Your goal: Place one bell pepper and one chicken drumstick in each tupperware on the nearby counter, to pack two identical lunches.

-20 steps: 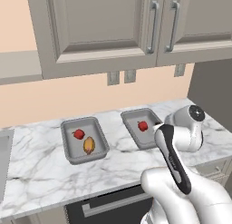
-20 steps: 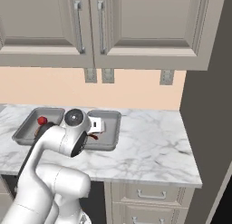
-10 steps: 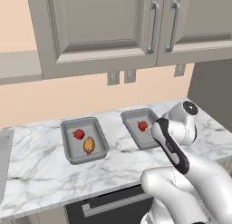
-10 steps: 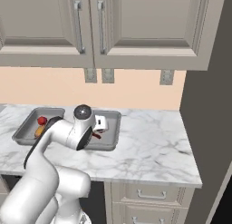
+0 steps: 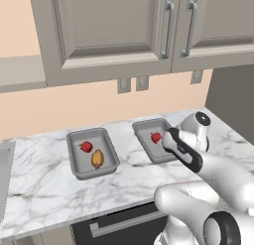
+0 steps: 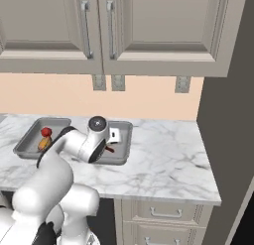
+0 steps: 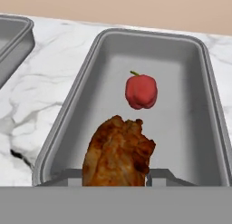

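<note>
Left shallow grey rectangular tupperware tray (image 5: 74, 164): sits near the middle of the white grey-veined marble counter (image 5: 44, 189), toward its back edge. Holds one small glossy red bell pepper (image 5: 86, 147) at the tray's far end and one golden-orange oval chicken drumstick (image 5: 97, 159) just beside it toward the near end. Pair complete, so this lunch reads as packed (judging from contents alone).

Right matching grey tray (image 7: 68, 119): further along the counter toward its right edge, well apart from the first. Second red bell pepper (image 7: 141, 91) lies mid-tray, stem toward the far wall. Floor near the front rim left bare, likely the spot for the missing piece.

Two-finger gripper (image 7: 115, 174): hangs over the near end of the right tray, pointed along its length. Jaws closed on the dark brown elongated chicken drumstick (image 7: 118, 153), pinched across its width with the free end toward the pepper. Held clear of the pepper, probably so the drop lands beside it, not on it. Whether the meat touches the tray floor: cannot tell. In the right base view the white arm covers most of this tray's left half; dark drumstick tip (image 6: 109, 150) just visible inside the tray.

Judgement: last placement in hand. Next move calls for release inside the rim (risk: piece rolling onto the pepper or catching the front wall).
</note>
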Robot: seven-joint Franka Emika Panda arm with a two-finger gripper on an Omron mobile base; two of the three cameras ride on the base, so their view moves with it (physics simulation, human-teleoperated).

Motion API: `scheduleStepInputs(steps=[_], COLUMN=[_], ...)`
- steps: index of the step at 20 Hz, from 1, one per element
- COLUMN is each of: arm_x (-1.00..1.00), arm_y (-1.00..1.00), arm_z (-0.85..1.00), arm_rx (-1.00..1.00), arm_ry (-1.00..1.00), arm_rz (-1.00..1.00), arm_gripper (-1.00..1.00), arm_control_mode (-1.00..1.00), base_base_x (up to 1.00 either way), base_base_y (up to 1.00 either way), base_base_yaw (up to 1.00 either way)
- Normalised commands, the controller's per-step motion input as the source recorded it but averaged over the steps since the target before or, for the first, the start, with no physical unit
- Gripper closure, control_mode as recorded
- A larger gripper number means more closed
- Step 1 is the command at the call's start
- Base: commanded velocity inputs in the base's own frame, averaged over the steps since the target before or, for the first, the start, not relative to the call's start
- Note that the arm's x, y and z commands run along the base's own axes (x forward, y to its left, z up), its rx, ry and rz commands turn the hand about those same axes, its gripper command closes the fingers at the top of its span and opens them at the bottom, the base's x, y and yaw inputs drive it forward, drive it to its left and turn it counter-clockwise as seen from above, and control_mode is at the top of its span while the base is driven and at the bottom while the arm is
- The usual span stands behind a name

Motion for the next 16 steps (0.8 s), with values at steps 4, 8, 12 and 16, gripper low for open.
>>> scheduleStepInputs(steps=[4,8,12,16], arm_x=[0.25,0.20,0.28,0.31], arm_y=[0.00,0.00,0.01,0.11], arm_z=[-0.34,-0.36,-0.34,-0.34], arm_rx=[0.00,0.00,0.00,0.00], arm_ry=[0.00,0.00,0.00,0.00], arm_rz=[0.00,0.00,0.00,0.00], arm_gripper=[1.00,1.00,1.00,1.00], arm_control_mode=[-1.00,-1.00,-1.00,-1.00], base_base_x=[0.00,0.00,0.00,0.00], base_base_y=[0.00,0.00,0.00,0.00], base_base_yaw=[0.00,0.00,0.00,0.00])
